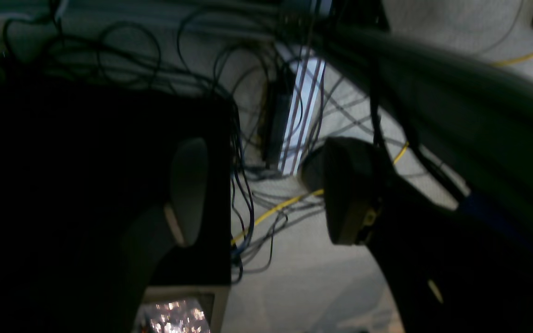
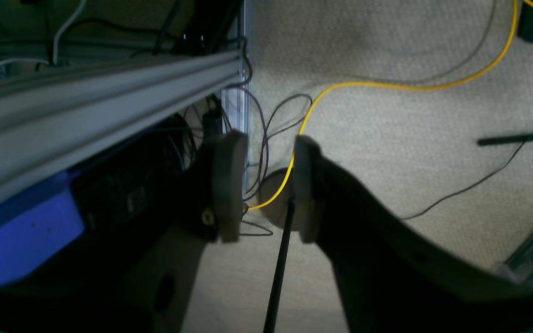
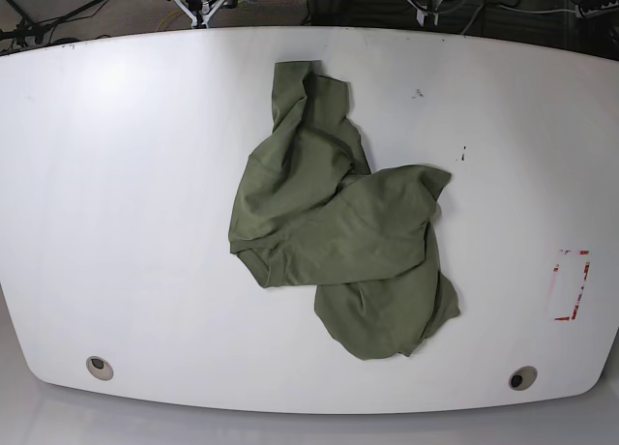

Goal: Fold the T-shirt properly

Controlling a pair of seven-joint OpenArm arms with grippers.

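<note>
- Spanning nearly the whole base view, the white surface [image 3: 116,174] carries one garment; the ends of both arms show at the top edge of that view.
- Lying crumpled near the middle of the surface, the T-shirt [image 3: 338,227] is an olive-green heap, unfolded, with one lobe reaching toward the far edge and a rounded lobe toward the near edge. Nothing touches it.
- Showing beside the surface's right edge, a small red marking [image 3: 571,285] sits well apart from the T-shirt.
- Sitting near the front corners of the surface are two round grommet holes [image 3: 97,367].
- Pointing down off the surface, the left tool [image 1: 262,189] has its two fingers standing wide apart with nothing between them; behind it lie carpet and tangled cables [image 1: 257,222].
- Hanging over the carpet, the right tool [image 2: 266,185] has its fingers at a narrow gap, holding nothing; a yellow cable [image 2: 410,85] on the floor runs behind that gap, and a grey metal rail [image 2: 100,92] crosses the upper left of that view.
</note>
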